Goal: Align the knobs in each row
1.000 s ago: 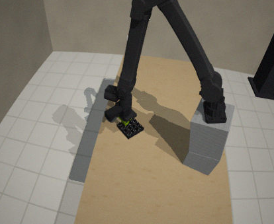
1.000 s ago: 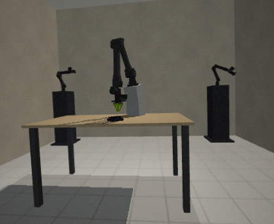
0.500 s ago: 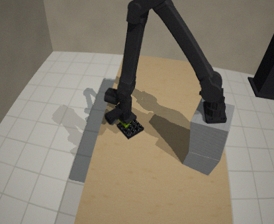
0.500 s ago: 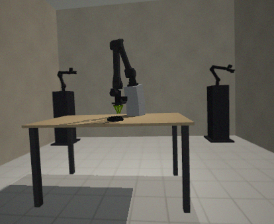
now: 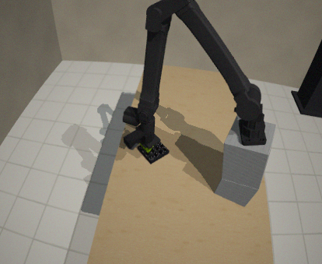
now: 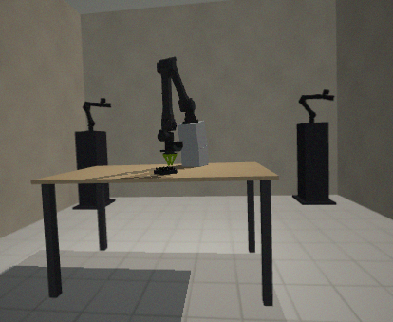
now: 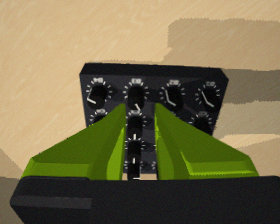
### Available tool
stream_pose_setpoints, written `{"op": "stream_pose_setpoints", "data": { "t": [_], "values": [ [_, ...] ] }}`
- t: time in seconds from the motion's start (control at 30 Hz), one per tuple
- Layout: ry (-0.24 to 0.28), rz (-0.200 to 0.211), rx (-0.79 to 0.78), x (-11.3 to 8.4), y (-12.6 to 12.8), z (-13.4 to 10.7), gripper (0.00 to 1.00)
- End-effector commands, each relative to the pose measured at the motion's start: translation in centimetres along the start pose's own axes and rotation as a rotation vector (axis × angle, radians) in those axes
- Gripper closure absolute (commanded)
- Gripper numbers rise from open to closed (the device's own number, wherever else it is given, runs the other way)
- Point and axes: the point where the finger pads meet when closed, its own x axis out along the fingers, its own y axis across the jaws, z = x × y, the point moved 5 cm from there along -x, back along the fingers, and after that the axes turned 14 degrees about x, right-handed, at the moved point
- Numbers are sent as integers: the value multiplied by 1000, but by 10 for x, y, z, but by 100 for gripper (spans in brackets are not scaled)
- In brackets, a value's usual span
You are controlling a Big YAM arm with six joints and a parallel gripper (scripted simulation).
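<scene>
- Your gripper hangs low over the knob box, near the table's left edge; fingers narrowly parted, straddling one knob without gripping it
- Far-row pointers disagree; most turning seems left
</scene>
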Motion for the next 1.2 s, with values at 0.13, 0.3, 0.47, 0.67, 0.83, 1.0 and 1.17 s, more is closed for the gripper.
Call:
{"op": "stream_pose_setpoints", "data": {
  "t": [0.13,0.3,0.47,0.67,0.83,1.0,1.17],
  "values": [
    [-4,-3,5,9,-5,-2,81],
    [-2,0,4,10,-4,-3,81],
    [-2,-1,5,10,-4,-3,81],
    [-2,-1,5,10,-4,-3,81],
    [-2,-1,5,10,-4,-3,81],
    [-2,-1,5,10,-4,-3,81],
    [-2,-1,5,10,-4,-3,81]
  ]
}}
